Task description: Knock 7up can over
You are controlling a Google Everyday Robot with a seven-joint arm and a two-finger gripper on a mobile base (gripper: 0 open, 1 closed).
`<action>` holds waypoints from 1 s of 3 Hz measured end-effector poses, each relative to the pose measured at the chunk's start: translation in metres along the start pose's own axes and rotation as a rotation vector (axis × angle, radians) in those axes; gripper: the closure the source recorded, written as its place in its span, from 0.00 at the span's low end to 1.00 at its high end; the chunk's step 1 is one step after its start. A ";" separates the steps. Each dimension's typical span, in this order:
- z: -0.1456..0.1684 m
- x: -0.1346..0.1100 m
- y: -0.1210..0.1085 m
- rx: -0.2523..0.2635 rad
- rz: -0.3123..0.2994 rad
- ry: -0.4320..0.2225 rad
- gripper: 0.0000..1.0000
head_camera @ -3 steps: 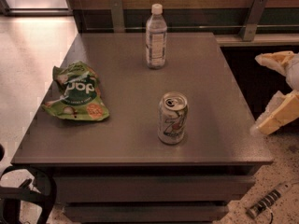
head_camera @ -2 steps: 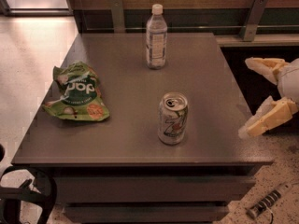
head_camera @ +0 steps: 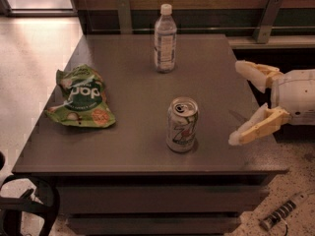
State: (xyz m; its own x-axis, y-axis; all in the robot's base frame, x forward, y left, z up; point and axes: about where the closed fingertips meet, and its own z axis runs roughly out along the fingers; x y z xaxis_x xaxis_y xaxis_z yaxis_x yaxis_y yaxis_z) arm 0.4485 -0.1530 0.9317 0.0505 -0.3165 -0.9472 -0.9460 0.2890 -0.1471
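Observation:
The 7up can (head_camera: 182, 125) stands upright on the dark table (head_camera: 133, 97), near the front, a little right of centre. It is silvery-white with a green and red logo and an opened pull-tab top. My gripper (head_camera: 238, 102) comes in from the right edge of the view, over the table's right side. Its two cream fingers are spread wide apart and hold nothing. The lower fingertip (head_camera: 237, 139) is about a can's width to the right of the can, not touching it.
A clear plastic bottle (head_camera: 165, 39) with a white cap stands upright at the back centre. A green snack bag (head_camera: 81, 98) lies flat on the left side. A power strip (head_camera: 281, 212) lies on the floor at the lower right. A metal wall rail runs behind the table.
My gripper has moved left, from beyond the table's right edge to over its right side, closer to the can. The can, bottle and bag have not moved.

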 end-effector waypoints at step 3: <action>0.061 0.003 0.025 -0.035 0.020 -0.062 0.00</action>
State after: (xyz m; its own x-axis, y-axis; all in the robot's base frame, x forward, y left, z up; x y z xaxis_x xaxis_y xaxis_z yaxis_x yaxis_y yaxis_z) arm 0.4448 -0.0915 0.9081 0.0501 -0.2543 -0.9658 -0.9577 0.2623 -0.1188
